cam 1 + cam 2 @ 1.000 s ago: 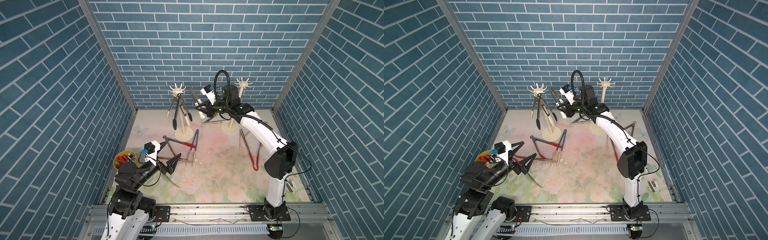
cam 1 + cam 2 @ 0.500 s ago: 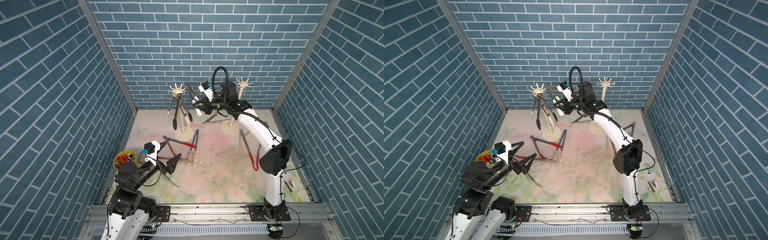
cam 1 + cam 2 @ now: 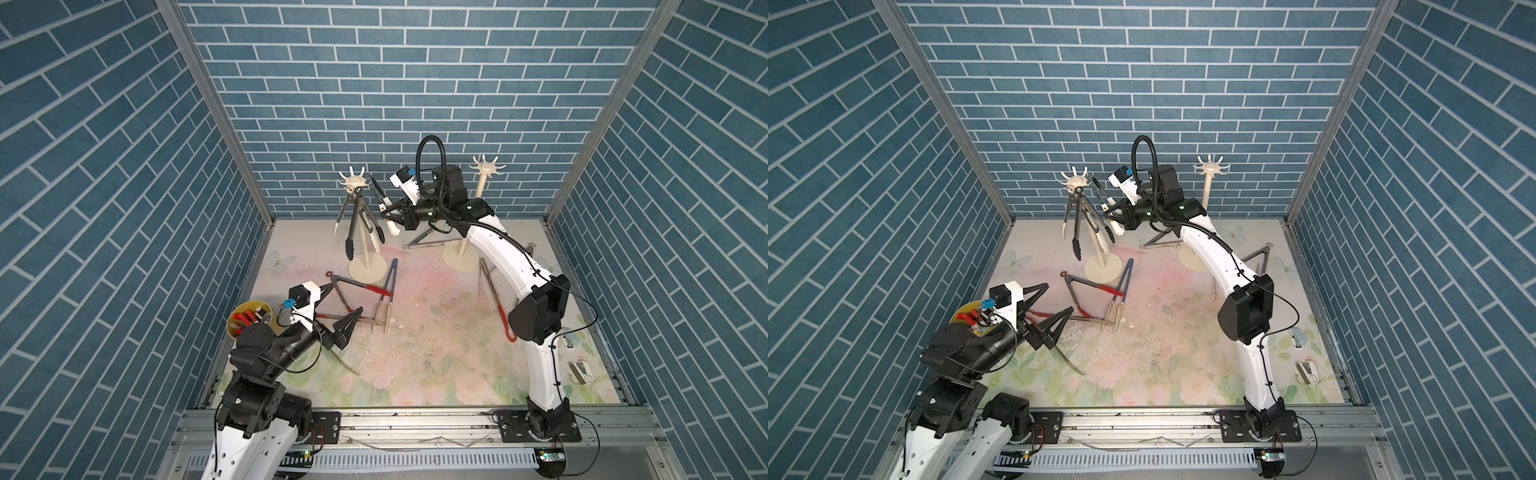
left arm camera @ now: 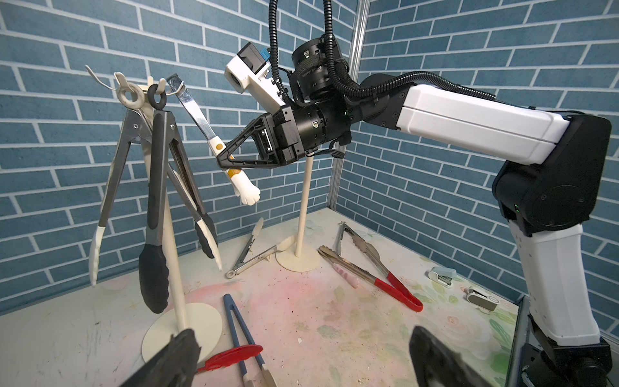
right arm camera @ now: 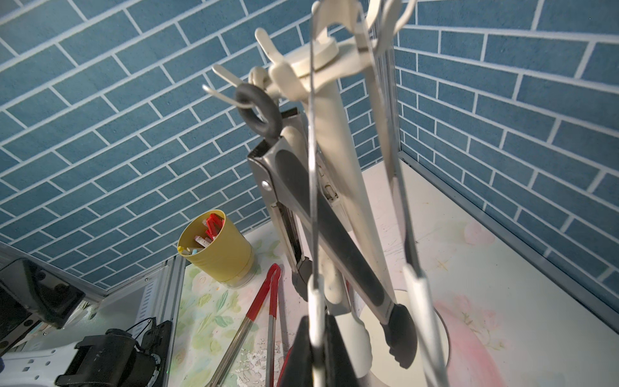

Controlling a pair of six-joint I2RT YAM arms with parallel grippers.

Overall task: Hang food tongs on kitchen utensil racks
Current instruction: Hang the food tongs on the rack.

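The right gripper [image 4: 223, 160] is clamped on the paw tongs [image 4: 200, 120] about midway down, just above their white paw-shaped tips. It holds them tilted, hinge end up, tips hanging free in the air. Their top end is up among the hooks of the left rack [image 3: 367, 269]; whether it sits on a hook I cannot tell. On that rack the black tongs [image 4: 157, 187] and the white-tipped tongs [image 4: 110, 187] hang by their rings, arms spread.

The right rack [image 3: 459, 258] stands beside it, behind the right arm, with steel tongs [image 4: 251, 261] lying at its foot. Red tongs [image 4: 398, 291] lie on the table [image 3: 436, 353] near the right arm's elbow.

The left gripper [image 3: 347, 297] stands wide apart and holds nothing, high over the table at the left. Just past it lie red-tipped tongs [image 3: 353, 284] and blue tongs [image 3: 390, 278], crossing each other near the left rack's base. A yellow cup [image 3: 249, 309] stands behind the left arm.
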